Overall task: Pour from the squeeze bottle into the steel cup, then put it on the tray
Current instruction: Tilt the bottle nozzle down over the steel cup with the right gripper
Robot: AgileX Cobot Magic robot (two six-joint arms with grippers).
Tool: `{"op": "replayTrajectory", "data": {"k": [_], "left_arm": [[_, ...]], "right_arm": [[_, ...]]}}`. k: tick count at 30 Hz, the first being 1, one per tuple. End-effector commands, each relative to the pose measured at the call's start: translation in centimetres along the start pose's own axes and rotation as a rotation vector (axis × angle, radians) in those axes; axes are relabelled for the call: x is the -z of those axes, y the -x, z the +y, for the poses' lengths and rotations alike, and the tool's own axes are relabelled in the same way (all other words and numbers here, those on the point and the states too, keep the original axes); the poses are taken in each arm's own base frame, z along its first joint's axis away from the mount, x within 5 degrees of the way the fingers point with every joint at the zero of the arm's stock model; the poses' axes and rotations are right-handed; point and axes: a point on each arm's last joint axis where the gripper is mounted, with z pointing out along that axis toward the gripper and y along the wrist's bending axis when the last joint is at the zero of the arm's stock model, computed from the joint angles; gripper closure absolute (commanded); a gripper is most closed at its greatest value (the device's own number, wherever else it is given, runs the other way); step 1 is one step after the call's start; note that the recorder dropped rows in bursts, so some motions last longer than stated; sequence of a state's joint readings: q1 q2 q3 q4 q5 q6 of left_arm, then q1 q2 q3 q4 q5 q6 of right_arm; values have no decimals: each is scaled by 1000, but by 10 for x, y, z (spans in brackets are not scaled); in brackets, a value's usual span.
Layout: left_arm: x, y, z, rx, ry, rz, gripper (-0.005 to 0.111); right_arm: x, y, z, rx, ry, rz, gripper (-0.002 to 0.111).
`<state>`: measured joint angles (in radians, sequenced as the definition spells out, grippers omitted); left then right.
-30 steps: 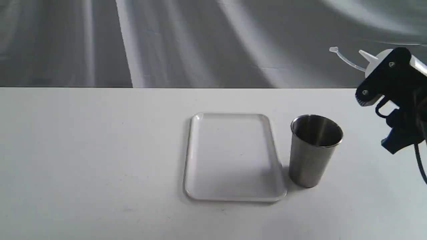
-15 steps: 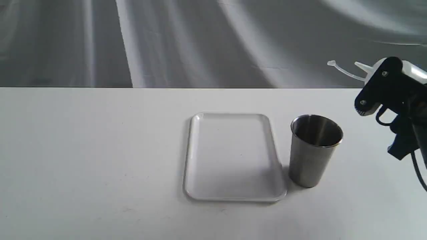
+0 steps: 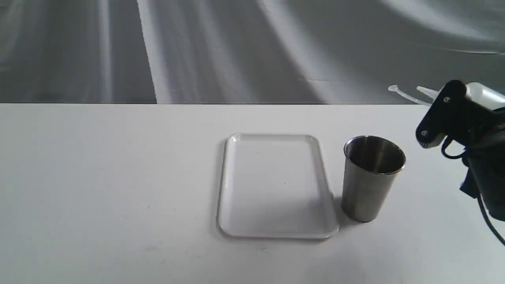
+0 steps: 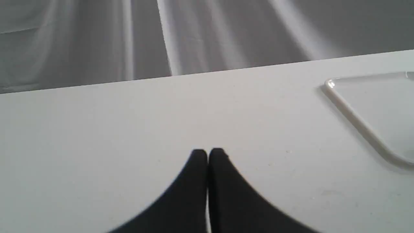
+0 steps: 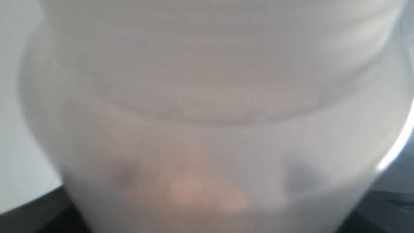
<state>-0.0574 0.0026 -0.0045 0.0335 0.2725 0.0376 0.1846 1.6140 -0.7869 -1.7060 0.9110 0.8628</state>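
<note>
The squeeze bottle [image 3: 479, 94] hangs in the air at the far right, tipped nearly level, its nozzle and cap strap pointing left. My right gripper [image 3: 449, 114] is shut on it, up and to the right of the steel cup [image 3: 371, 177]. In the right wrist view the bottle's [image 5: 207, 106] translucent body fills the picture, with an amber tint low in it. The cup stands upright just right of the white tray [image 3: 236, 185], which lies flat mid-table. My left gripper [image 4: 208, 154] is shut and holds nothing, well above the table, with the tray's corner [image 4: 355, 119] off to one side.
A white table [image 3: 98, 177] spreads under everything, with a grey draped cloth [image 3: 236, 51] behind its far edge. The left arm does not show in the exterior view.
My right gripper has come down with the bottle and tipped it flatter, so the nozzle sits lower than a second ago. Cup and tray have not moved.
</note>
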Motion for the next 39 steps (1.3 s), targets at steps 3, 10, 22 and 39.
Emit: {"op": "replayTrajectory", "data": {"k": [3, 10, 22, 39], "left_arm": [[0, -1, 0, 1, -6, -5, 107], [0, -1, 0, 5, -6, -5, 107], [0, -1, 0, 1, -6, -5, 107], [0, -1, 0, 4, -6, -5, 107]], "right_arm": [[3, 10, 8, 68, -39, -16, 92], [8, 15, 12, 84, -56, -24, 92], [9, 10, 5, 147, -129, 39, 92], [11, 11, 3, 147, -152, 50, 92]]}}
